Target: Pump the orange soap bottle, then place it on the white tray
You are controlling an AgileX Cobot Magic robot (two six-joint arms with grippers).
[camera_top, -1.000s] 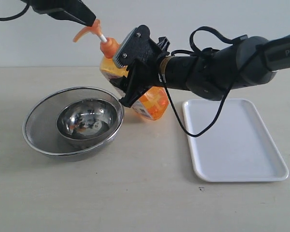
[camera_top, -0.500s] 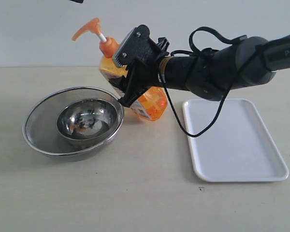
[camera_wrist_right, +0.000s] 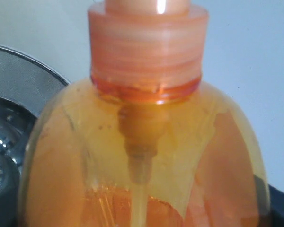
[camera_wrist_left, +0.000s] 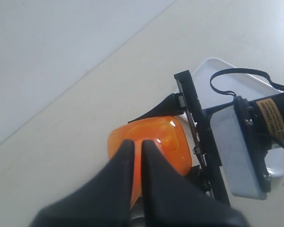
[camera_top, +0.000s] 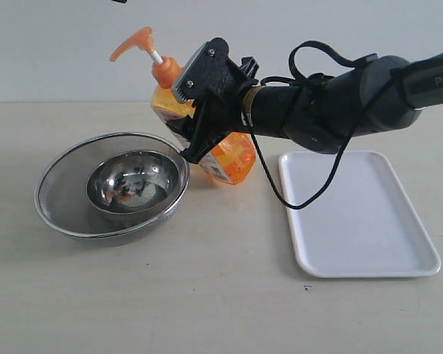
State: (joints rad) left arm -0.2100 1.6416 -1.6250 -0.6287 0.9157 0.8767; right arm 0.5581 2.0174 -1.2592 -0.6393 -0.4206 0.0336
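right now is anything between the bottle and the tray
Nothing visible. The right gripper holds the bottle tilted, and only bare table lies between it and the tray, which has nothing on it. The arm's own cable dangles by the tray's nearest edge.

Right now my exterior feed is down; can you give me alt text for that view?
The right hand grips the orange soap bottle, which tilts toward a steel bowl in a mesh strainer on the left; the white tray lies on the table to the right.
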